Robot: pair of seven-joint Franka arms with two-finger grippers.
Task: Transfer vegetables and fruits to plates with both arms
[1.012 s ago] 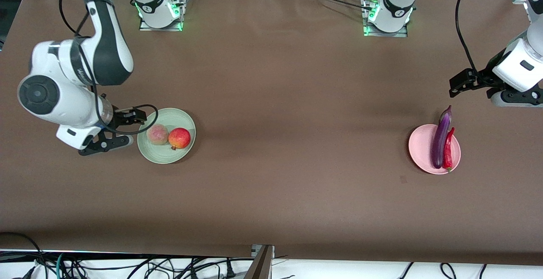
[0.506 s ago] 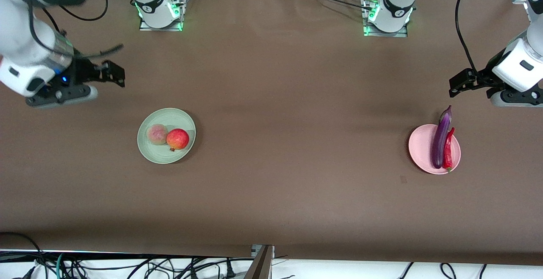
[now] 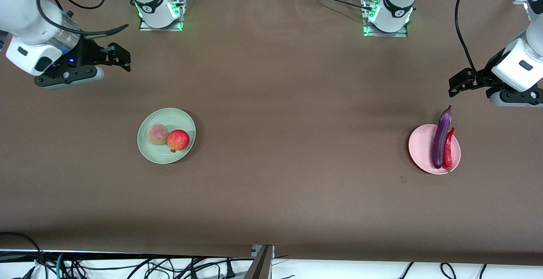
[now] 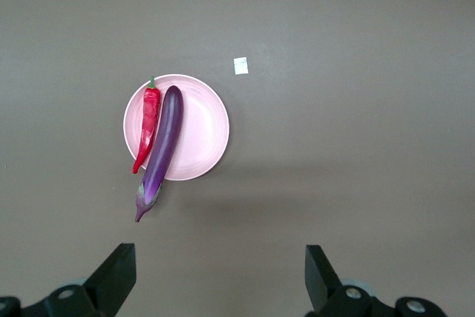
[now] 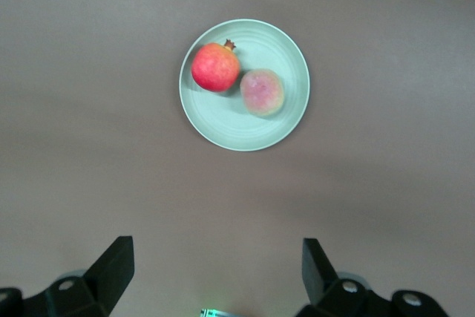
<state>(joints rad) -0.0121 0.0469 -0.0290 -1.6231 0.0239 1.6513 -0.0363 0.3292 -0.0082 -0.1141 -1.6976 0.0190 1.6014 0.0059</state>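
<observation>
Front view, right arm's end to left arm's end:
Right gripper (image 3: 121,59): up over bare table, fingers wide, holding nothing.
Green plate (image 3: 148,152): peach (image 3: 157,134) touching pomegranate (image 3: 178,140).
Pink plate (image 3: 420,147): eggplant (image 3: 441,135) and chili (image 3: 448,149) side by side, eggplant tip overhanging rim.
Left gripper (image 3: 457,85): over table, wide, empty.

the left wrist view looks straight down on the brown worktop (image 4: 356,146), where a pink plate (image 4: 197,128) carries a purple eggplant (image 4: 162,150) and a red chili pepper (image 4: 147,125) lying side by side and touching along their length. the eggplant's stem end hangs over the plate's rim onto the worktop, the chili's green stem sits at the rim, and a small white scrap (image 4: 240,66) lies on the worktop near the plate. the left tool (image 4: 220,280) hangs above bare worktop with its two black fingers (image 4: 117,276) spread wide and nothing between them.
</observation>
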